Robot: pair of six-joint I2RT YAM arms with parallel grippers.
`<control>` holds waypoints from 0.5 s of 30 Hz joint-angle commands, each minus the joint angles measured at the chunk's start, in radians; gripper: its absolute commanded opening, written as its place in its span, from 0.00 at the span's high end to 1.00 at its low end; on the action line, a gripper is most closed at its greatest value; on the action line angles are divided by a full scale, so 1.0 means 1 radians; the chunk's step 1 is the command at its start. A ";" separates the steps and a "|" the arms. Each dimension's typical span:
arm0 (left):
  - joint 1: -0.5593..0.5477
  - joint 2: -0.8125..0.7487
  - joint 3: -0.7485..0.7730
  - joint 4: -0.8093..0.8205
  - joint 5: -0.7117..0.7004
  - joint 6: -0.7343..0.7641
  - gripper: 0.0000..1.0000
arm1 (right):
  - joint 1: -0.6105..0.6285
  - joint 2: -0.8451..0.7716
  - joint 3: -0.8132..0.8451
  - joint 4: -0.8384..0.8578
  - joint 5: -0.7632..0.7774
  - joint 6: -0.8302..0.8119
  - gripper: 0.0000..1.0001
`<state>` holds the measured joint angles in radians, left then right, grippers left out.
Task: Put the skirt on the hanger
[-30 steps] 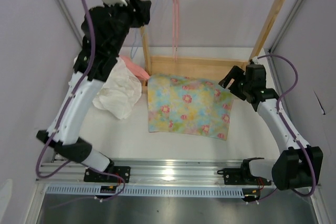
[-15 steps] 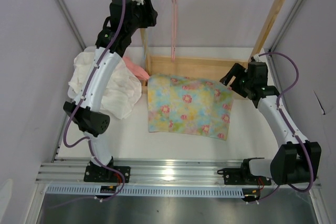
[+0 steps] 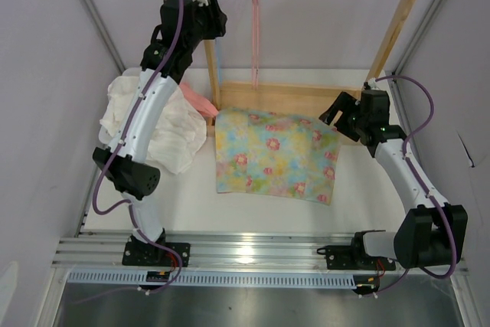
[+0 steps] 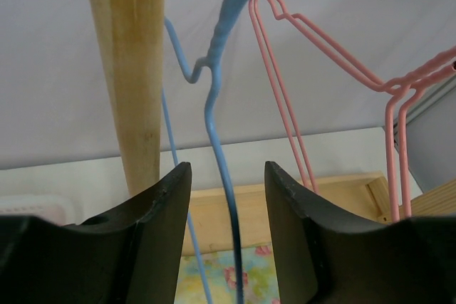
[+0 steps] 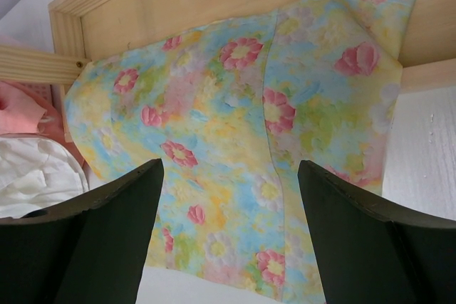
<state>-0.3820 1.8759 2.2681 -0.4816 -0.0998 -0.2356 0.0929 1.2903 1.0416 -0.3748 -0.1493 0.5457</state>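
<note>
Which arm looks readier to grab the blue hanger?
Left: the left gripper is up at the wooden rack, its open jaws on either side of the blue hanger. The right gripper hovers open over the skirt.

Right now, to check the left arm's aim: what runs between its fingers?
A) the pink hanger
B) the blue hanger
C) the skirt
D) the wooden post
B: in the left wrist view the blue hanger passes down between the open fingers of the left gripper, with a gap on each side.
</note>
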 commanded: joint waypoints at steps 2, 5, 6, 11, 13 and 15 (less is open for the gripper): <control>-0.006 -0.034 0.021 0.043 -0.054 -0.001 0.52 | -0.005 0.006 -0.002 0.036 -0.024 -0.017 0.17; -0.012 -0.034 0.040 0.034 -0.076 0.008 0.56 | -0.005 0.004 -0.002 0.034 -0.032 -0.015 0.17; -0.015 -0.029 0.050 0.023 -0.086 0.015 0.57 | -0.005 0.004 -0.002 0.034 -0.033 -0.016 0.17; -0.035 -0.026 0.059 0.024 -0.121 0.062 0.86 | -0.005 0.003 0.000 0.027 -0.033 -0.026 0.17; -0.043 -0.027 0.070 0.037 -0.121 0.088 0.99 | -0.005 0.004 0.005 0.024 -0.035 -0.030 0.17; -0.043 -0.027 0.082 0.032 -0.104 0.094 1.00 | -0.005 0.004 0.008 0.022 -0.032 -0.032 0.17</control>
<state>-0.4149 1.8759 2.2879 -0.4812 -0.1982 -0.1825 0.0910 1.2961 1.0416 -0.3725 -0.1703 0.5377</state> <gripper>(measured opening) 0.022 0.832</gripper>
